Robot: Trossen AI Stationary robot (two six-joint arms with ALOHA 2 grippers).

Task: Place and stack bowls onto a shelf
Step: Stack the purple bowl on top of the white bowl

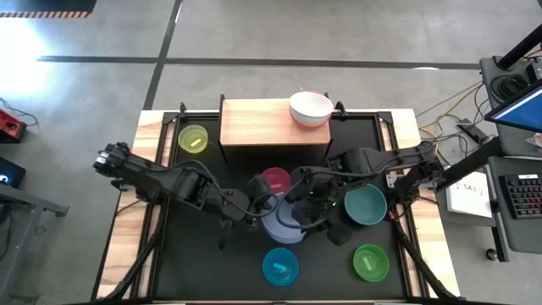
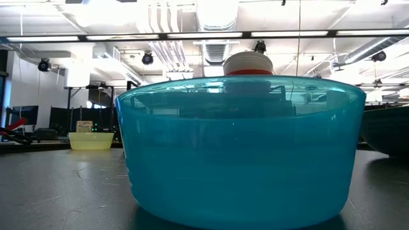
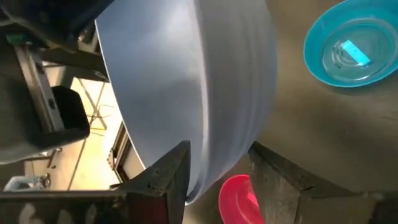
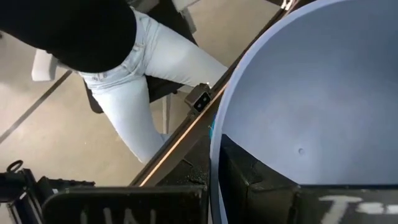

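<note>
High view: the right gripper has its fingers clamped on the lavender bowl's rim, the left has its fingers open around it, apparently mid-handover; next, one must move clear before the bowl is carried to the shelf.

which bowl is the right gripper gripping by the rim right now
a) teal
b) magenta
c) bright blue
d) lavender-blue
d) In both wrist views the fingers straddle the rim of the lavender-blue bowl: the right gripper clamps it, the left gripper is open around it, at the table's middle.
</note>
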